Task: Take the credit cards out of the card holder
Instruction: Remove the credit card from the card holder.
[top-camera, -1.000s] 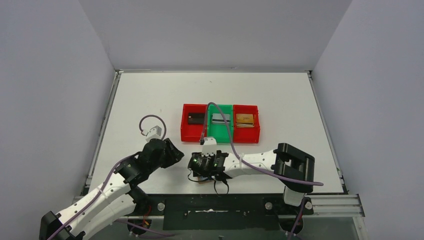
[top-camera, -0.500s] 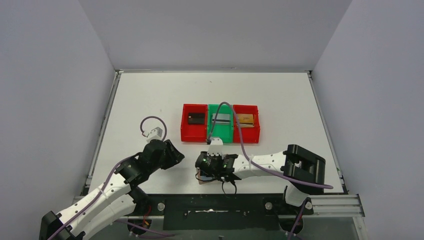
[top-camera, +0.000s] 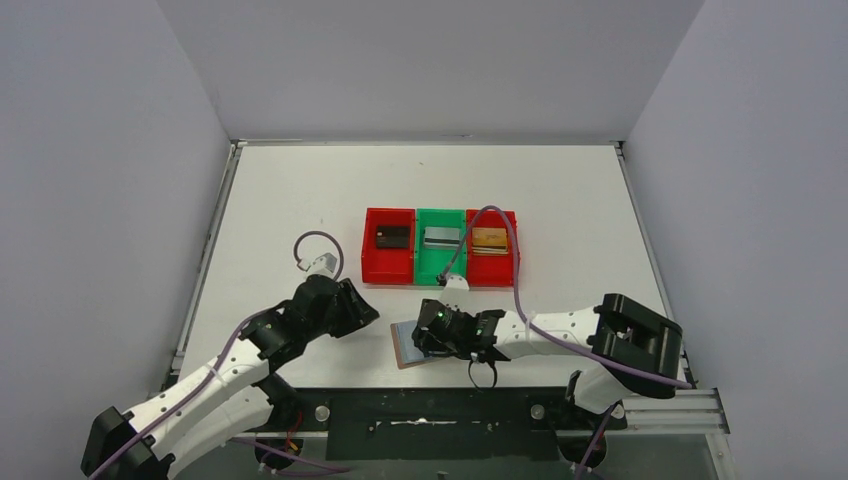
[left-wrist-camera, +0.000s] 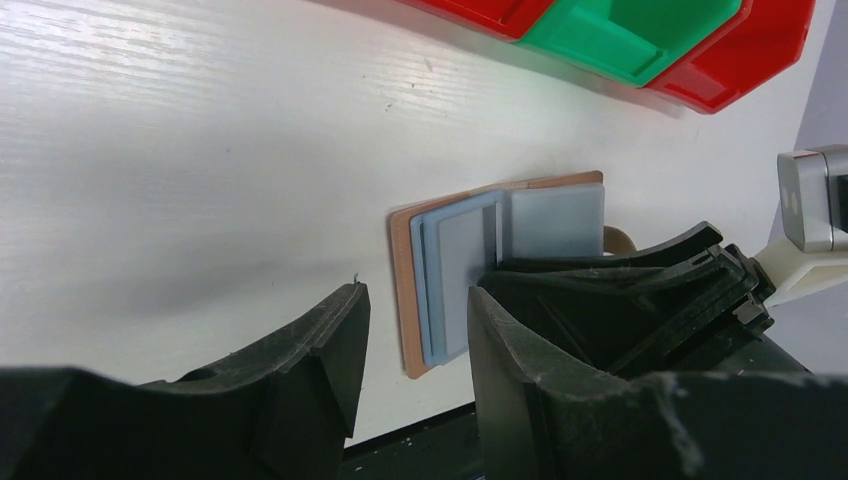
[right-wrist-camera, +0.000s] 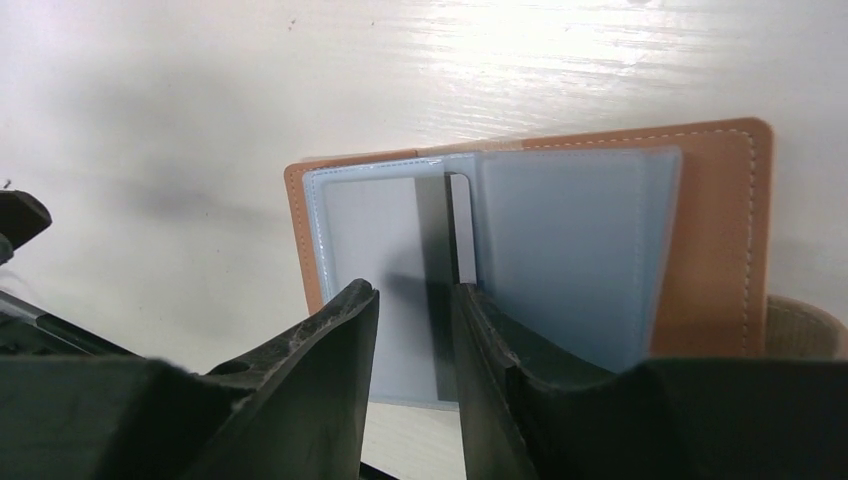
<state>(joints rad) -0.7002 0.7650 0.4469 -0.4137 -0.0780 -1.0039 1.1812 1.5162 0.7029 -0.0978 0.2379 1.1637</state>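
Note:
The card holder (top-camera: 404, 347) lies open near the table's front edge, tan leather with grey-blue lining (right-wrist-camera: 570, 240). A thin dark edge (right-wrist-camera: 437, 225) and a white sliver (right-wrist-camera: 461, 225) show at its fold. My right gripper (right-wrist-camera: 415, 295) hovers low over the fold, its jaws a narrow gap apart with lining and the dark edge seen between them. My left gripper (left-wrist-camera: 415, 300) stands open and empty just left of the card holder (left-wrist-camera: 455, 270). Credit cards lie in the bins: black (top-camera: 392, 237), silver (top-camera: 441, 237), gold (top-camera: 491, 239).
Three joined bins stand mid-table: red (top-camera: 373, 262), green (top-camera: 428, 268), red (top-camera: 507, 268). Their near walls show at the top of the left wrist view (left-wrist-camera: 640, 45). The right arm's black gripper body (left-wrist-camera: 640, 290) sits close to my left fingers. The table's front edge (top-camera: 400, 385) is just in front of the card holder.
The right gripper has slid right, uncovering the card holder's left part, and its jaws have narrowed. The left gripper has crept right toward the card holder.

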